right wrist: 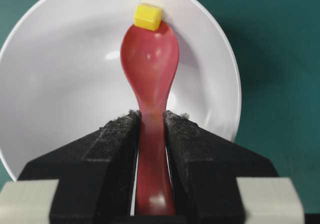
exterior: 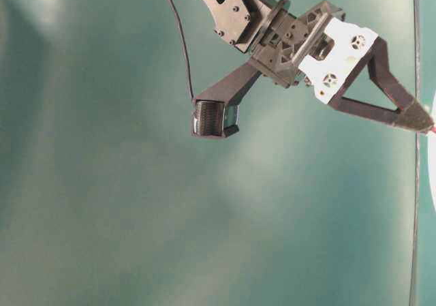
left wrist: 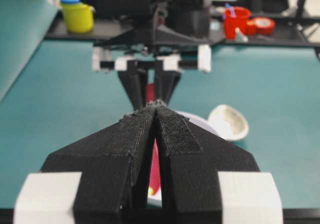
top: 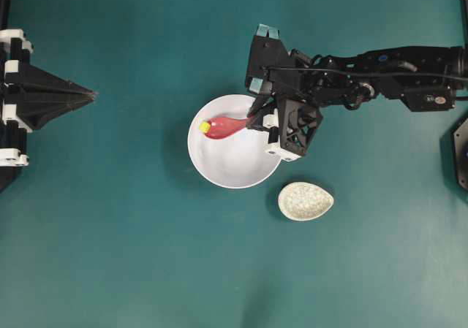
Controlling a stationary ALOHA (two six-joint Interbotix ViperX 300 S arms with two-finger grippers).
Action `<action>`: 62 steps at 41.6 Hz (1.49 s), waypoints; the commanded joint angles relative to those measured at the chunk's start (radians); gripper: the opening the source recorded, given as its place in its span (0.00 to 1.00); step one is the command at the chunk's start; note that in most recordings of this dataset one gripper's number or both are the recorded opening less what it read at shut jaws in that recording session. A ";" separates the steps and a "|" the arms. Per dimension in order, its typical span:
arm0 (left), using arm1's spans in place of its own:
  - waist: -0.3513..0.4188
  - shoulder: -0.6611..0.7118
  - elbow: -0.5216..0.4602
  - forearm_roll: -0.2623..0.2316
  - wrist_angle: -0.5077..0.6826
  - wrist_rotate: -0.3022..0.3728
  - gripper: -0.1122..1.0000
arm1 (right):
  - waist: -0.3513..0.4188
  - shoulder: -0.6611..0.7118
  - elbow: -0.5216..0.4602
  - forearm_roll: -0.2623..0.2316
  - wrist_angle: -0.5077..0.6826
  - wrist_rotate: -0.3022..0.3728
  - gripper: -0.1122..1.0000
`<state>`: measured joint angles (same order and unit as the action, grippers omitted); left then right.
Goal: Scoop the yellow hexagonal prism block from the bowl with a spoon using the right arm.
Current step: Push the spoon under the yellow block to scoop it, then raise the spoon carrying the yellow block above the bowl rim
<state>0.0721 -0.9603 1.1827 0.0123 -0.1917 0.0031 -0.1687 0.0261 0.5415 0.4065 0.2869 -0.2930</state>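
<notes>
The white bowl [top: 241,169] sits mid-table. Inside it lies the pink-red spoon [top: 223,128], scoop pointing left. My right gripper [top: 256,120] is shut on the spoon's handle at the bowl's right rim. In the right wrist view the fingers [right wrist: 120,134] clamp the handle on both sides and the scoop [right wrist: 150,59] reaches toward the bowl's [right wrist: 60,84] far wall. The yellow hexagonal prism block [right wrist: 147,16] sits at the very tip of the scoop, touching it, also seen as the yellow block [top: 205,126] from overhead. My left gripper [top: 92,94] rests shut at the far left, empty, tips together [left wrist: 156,104].
A speckled off-white spoon rest [top: 306,201] lies just right of and below the bowl, also visible as the spoon rest [left wrist: 229,121] in the left wrist view. A yellow cup [left wrist: 77,12] and a red cup [left wrist: 236,20] stand on a shelf beyond the table.
</notes>
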 commanded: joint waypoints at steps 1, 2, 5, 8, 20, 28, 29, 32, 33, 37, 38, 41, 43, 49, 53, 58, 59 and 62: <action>0.002 0.005 -0.021 0.002 -0.003 0.002 0.10 | 0.002 -0.021 -0.017 0.003 -0.015 0.000 0.31; 0.002 0.005 -0.021 0.003 -0.003 0.002 0.10 | 0.002 -0.021 -0.015 0.003 -0.020 0.000 0.31; 0.002 0.005 -0.021 0.002 -0.003 0.003 0.10 | 0.005 -0.026 -0.009 0.005 -0.032 0.000 0.31; 0.002 0.005 -0.021 0.003 -0.003 0.003 0.10 | 0.006 -0.032 0.002 0.006 -0.049 0.000 0.31; 0.002 0.005 -0.021 0.003 -0.003 0.003 0.10 | 0.018 -0.098 0.074 0.018 -0.124 0.000 0.31; 0.002 0.005 -0.021 0.002 -0.002 0.003 0.10 | 0.046 -0.189 0.153 0.020 -0.221 0.000 0.31; 0.002 0.005 -0.020 0.003 -0.002 0.003 0.10 | 0.049 -0.199 0.163 0.020 -0.232 0.000 0.31; 0.002 0.005 -0.021 0.002 -0.002 0.003 0.10 | 0.061 -0.238 0.190 0.020 -0.268 0.000 0.31; 0.002 0.005 -0.021 0.003 -0.002 0.003 0.10 | 0.066 -0.256 0.202 0.020 -0.285 0.000 0.31; 0.002 0.005 -0.021 0.003 -0.002 0.003 0.10 | 0.081 -0.318 0.241 0.020 -0.339 0.000 0.31; 0.002 0.005 -0.021 0.002 -0.002 0.003 0.10 | 0.083 -0.330 0.249 0.020 -0.348 0.000 0.31; 0.002 0.005 -0.021 0.002 -0.002 0.003 0.10 | 0.089 -0.374 0.272 0.020 -0.373 0.000 0.31; 0.002 0.005 -0.021 0.003 -0.003 0.003 0.10 | 0.091 -0.405 0.284 0.020 -0.380 0.000 0.31; 0.003 0.005 -0.021 0.002 -0.002 0.003 0.10 | 0.091 -0.477 0.296 0.020 -0.380 0.000 0.31; 0.002 0.005 -0.021 0.003 -0.002 0.003 0.10 | 0.091 -0.500 0.295 0.020 -0.371 0.000 0.31; 0.002 0.005 -0.021 0.002 -0.002 0.003 0.10 | 0.091 -0.506 0.290 0.020 -0.364 0.000 0.31; 0.003 0.005 -0.021 0.002 -0.003 0.003 0.10 | 0.091 -0.506 0.288 0.020 -0.362 0.000 0.31; 0.002 0.005 -0.021 0.002 -0.002 0.003 0.10 | 0.091 -0.503 0.288 0.018 -0.362 0.000 0.31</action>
<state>0.0721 -0.9603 1.1827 0.0123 -0.1887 0.0046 -0.0813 -0.4663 0.8498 0.4234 -0.0721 -0.2915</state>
